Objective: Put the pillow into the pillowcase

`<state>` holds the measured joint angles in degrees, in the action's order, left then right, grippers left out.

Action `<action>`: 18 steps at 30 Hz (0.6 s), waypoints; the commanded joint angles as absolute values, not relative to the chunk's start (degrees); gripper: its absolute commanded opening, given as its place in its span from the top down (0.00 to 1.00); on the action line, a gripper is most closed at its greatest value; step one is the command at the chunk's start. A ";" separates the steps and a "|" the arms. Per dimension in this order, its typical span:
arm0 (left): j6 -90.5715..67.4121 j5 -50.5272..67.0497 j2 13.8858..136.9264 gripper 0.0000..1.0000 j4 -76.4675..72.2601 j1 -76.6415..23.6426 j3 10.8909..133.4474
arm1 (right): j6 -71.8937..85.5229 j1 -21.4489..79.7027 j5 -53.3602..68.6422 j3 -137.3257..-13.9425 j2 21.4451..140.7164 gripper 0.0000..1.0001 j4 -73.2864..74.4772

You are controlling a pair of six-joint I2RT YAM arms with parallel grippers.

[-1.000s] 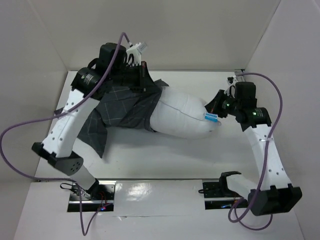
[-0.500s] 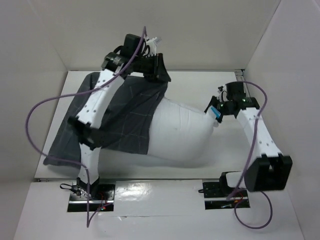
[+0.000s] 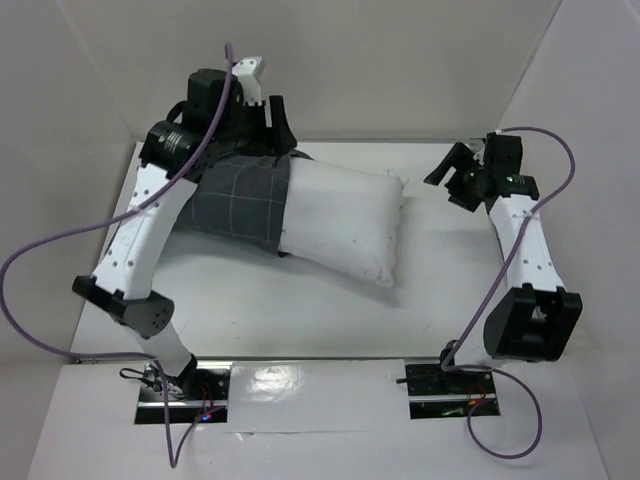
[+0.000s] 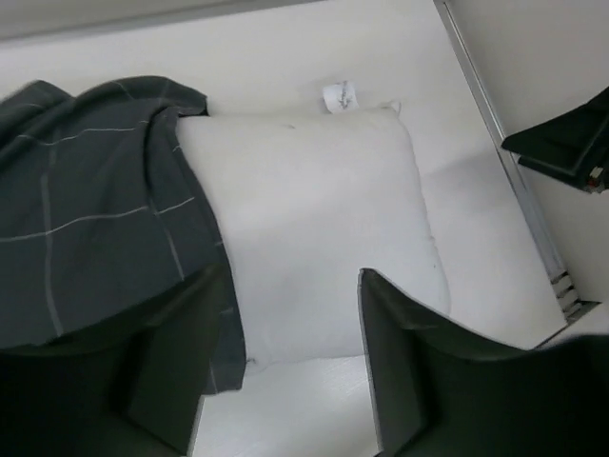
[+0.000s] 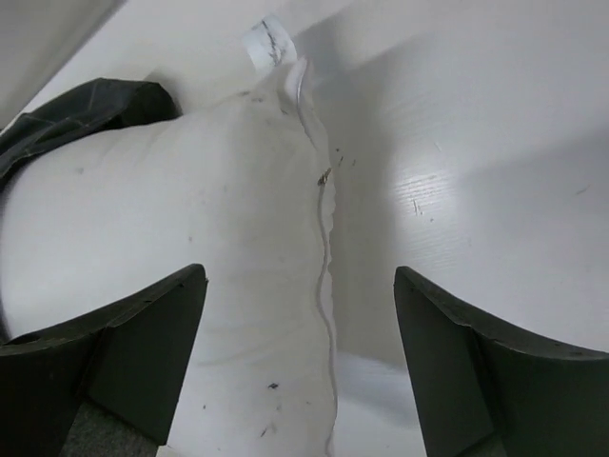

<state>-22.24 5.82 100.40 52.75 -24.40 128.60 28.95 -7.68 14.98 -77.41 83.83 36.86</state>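
L gripper (image 4: 293,314), R gripper (image 5: 297,295) now wide, released; pillow (image 3: 340,225) flat, part in pillowcase (image 3: 235,200).

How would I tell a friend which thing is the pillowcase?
On the white table, find the big white pillow in the middle. The pillowcase is the limp cloth over its left end: dark grey with thin pale checks, the only dark fabric there.

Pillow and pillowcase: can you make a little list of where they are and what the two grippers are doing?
pillow: white, one end tucked inside the case, most of it sticking out
pillowcase: dark grey with thin checks, covering the pillow's left end
left gripper: open, holding nothing
right gripper: open, holding nothing, off to the pillow's right
job: not finished
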 commanded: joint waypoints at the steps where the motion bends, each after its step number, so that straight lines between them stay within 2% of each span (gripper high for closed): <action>1: -21.35 -6.04 98.53 0.18 55.90 -26.27 123.06 | 25.32 -7.65 11.78 -77.09 77.79 0.13 35.42; 2: -22.23 -6.67 98.53 0.13 56.59 -26.89 120.70 | 24.70 -7.12 12.30 -74.82 76.22 0.13 35.42; 4: -23.37 -7.20 99.22 0.08 56.60 -27.76 118.58 | 24.17 -6.50 13.36 -72.35 75.59 0.12 35.42; 6: -25.21 -10.36 100.10 0.08 57.12 -29.96 116.21 | 22.51 -5.19 15.19 -70.15 74.97 0.12 36.04; 12: -27.86 -21.34 105.11 0.08 57.13 -32.43 113.91 | 20.13 -2.38 21.53 -68.99 74.97 0.03 38.41; 18: -32.95 -32.85 109.86 0.20 62.57 -32.43 117.16 | 18.19 0.70 25.84 -67.41 76.55 0.02 39.55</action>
<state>-29.56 -22.57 110.56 58.41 -32.93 113.97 20.32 -0.16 22.68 -68.07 76.20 38.61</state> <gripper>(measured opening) 0.815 0.976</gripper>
